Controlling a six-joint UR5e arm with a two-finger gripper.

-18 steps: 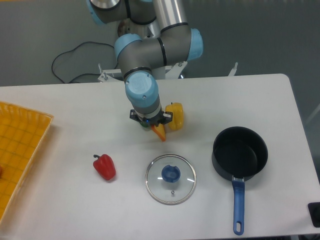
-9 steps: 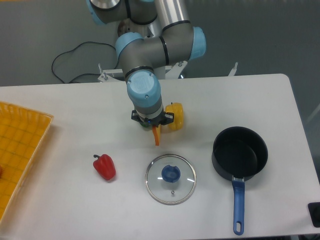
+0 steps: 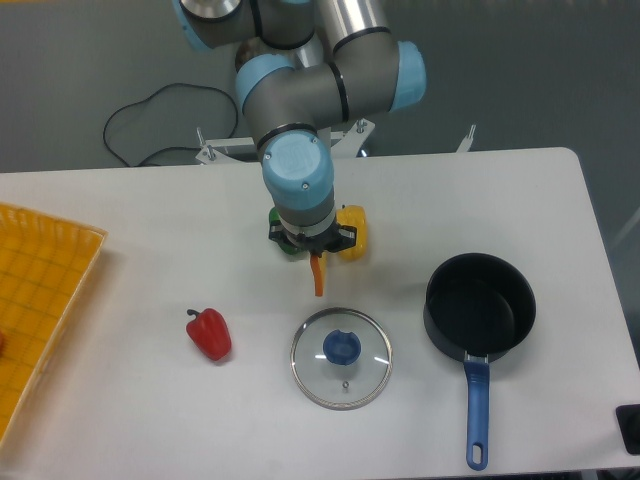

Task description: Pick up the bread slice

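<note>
The bread slice (image 3: 318, 276) is a thin orange-tan wedge hanging point-down from my gripper (image 3: 314, 256). It shows edge-on just below the wrist. My gripper is shut on its upper end, and the fingers are mostly hidden under the blue-grey wrist. The slice's tip hangs above the white table (image 3: 150, 250), between the yellow bell pepper (image 3: 351, 232) and the glass lid (image 3: 341, 357).
A red bell pepper (image 3: 209, 333) lies front left. A dark pot with a blue handle (image 3: 480, 312) stands to the right. An orange tray (image 3: 35, 300) sits at the left edge. A small green thing (image 3: 283, 247) peeks out beside the wrist.
My gripper has risen slightly with the slice. The slice has swung from slanted to hanging nearly straight down.
</note>
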